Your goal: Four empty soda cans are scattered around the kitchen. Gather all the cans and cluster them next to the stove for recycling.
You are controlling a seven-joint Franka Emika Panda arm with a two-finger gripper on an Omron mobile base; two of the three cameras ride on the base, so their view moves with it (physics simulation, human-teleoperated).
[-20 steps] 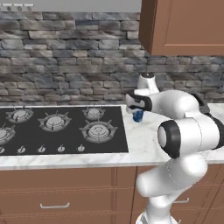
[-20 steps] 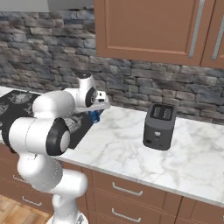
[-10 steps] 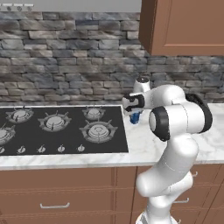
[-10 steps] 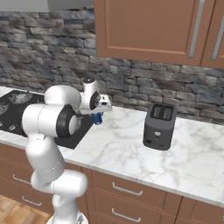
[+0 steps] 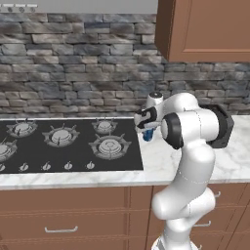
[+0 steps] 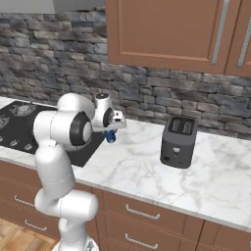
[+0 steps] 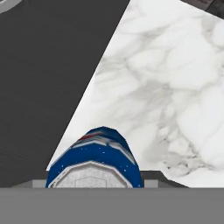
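I've got the blue-and-white soda can (image 7: 93,161) clamped in my gripper (image 5: 147,131), jaws part-closed around it. A second ago my elbow was swung out wide to the side; now the arm has folded in and the can hangs just over the marble counter (image 6: 147,162), right beside the stove (image 5: 63,144). That puts this can about where it belongs. My read: lower it, let go by the cooktop edge, then go for the others.

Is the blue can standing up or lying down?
Standing up. The blue can hangs in the gripper just over the marble counter, right beside the stove; in the hand view its silver top faces the camera.
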